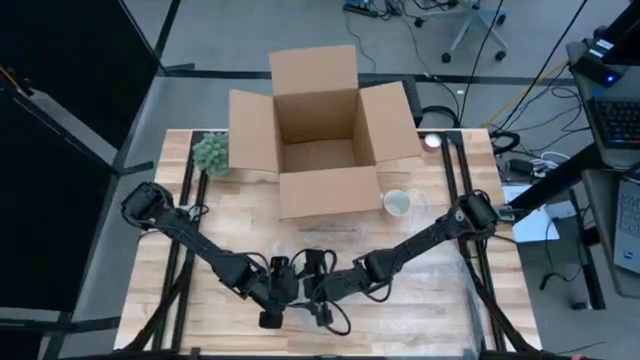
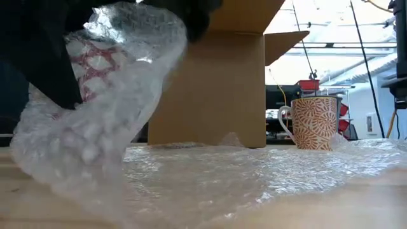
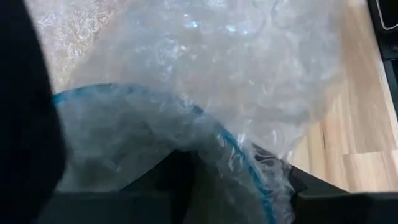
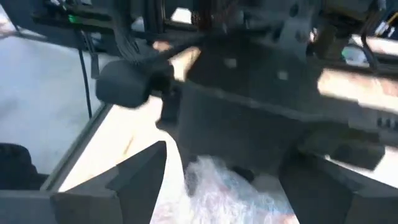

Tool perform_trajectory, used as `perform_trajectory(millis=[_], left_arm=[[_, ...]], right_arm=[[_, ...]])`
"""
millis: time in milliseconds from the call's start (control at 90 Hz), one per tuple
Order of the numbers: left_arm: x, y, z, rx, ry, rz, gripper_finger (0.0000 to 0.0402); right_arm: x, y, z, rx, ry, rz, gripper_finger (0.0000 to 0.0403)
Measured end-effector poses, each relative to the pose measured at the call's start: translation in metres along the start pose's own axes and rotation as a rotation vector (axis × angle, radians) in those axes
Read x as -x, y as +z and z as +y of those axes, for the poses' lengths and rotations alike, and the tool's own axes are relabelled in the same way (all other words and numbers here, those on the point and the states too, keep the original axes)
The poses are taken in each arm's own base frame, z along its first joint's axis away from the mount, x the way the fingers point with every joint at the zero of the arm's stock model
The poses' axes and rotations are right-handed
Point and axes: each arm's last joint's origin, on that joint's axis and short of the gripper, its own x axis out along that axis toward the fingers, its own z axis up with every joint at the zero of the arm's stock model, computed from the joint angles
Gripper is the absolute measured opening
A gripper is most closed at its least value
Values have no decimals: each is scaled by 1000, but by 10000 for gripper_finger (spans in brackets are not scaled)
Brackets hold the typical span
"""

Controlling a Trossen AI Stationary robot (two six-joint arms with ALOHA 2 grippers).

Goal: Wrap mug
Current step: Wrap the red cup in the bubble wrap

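Both arms met at the table's (image 1: 200, 300) near edge, in front of the open box (image 1: 322, 135). Left gripper (image 1: 283, 282) and right gripper (image 1: 312, 275) sat nearly touching each other, wrists angled inward. Between them was a mug (image 2: 89, 63) with a red pattern, bundled in bubble wrap (image 2: 95, 133). In the low view the bundle hung lifted off the table at the left, with wrap trailing down onto the wood and spreading across the sheet lying flat there.

Left wrist view: wrap filled the picture, with a blue-rimmed curved edge (image 3: 186, 118) showing through it and dark fingers (image 3: 180, 180) below; could not tell whether the left jaws were clamped or apart. Right wrist view: a crumpled bit of wrap (image 4: 224, 193) sat between the right gripper's fingers (image 4: 124, 180), the left arm's body close ahead; grip state could not be told there either.

A second mug (image 2: 315, 122), orange leaf pattern, stood upright on the table just beside the box's front right corner, handle toward the box in the low view, well apart from both grippers. A green plant (image 1: 211, 153) stood at the box's left flap.
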Motion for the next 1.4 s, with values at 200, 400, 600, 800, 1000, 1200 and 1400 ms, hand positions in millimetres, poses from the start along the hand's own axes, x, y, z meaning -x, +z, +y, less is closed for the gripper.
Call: perform_trajectory(millis=[200,400,600,800,1000,1200,1400], left_arm=[[0,2,-1,6,-6,-26,122],[4,3,-1,8,-11,-37,122],[25,7,2,59,-33,-77,122],[61,11,4,81,-67,-155,122],[97,16,11,58,-48,-285,122],[114,12,24,82,53,-300,122],[99,9,31,95,107,-199,122]], right_arm=[[-19,-18,-7,-27,-30,38,279],[-22,-21,-7,-10,-32,39,279],[-23,-21,-8,-9,-24,42,279],[-23,-22,-8,-6,-24,44,279],[-23,-23,-8,-5,-24,45,279],[-23,-23,-7,-5,-23,45,279],[-23,-23,-7,-7,-22,41,279]])
